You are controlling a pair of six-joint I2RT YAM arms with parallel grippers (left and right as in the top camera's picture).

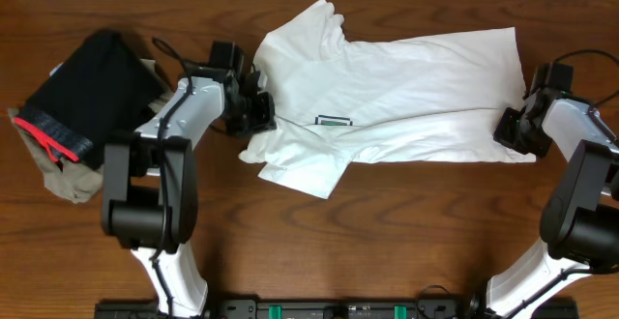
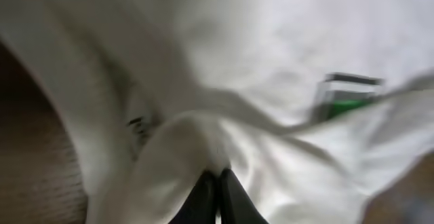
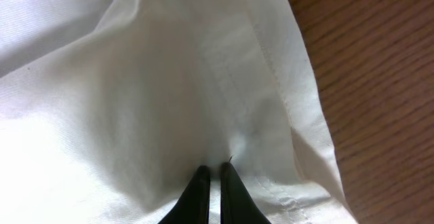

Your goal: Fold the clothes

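Observation:
The white T-shirt (image 1: 406, 97) lies across the middle of the table, folded lengthwise, with the green-and-grey graphic (image 1: 335, 121) peeking out at the fold. My left gripper (image 1: 259, 114) is at the shirt's left edge near the collar, shut on the cloth (image 2: 217, 176); the graphic shows at the right of the left wrist view (image 2: 346, 98). My right gripper (image 1: 513, 129) is at the shirt's right hem, shut on the fabric (image 3: 213, 173) beside the stitched hem edge (image 3: 298, 115).
A folded black garment with a red-pink band (image 1: 82, 92) lies on a tan garment (image 1: 58, 179) at the left. Bare wood table (image 1: 406, 232) lies in front of the shirt and beside the hem (image 3: 380, 81).

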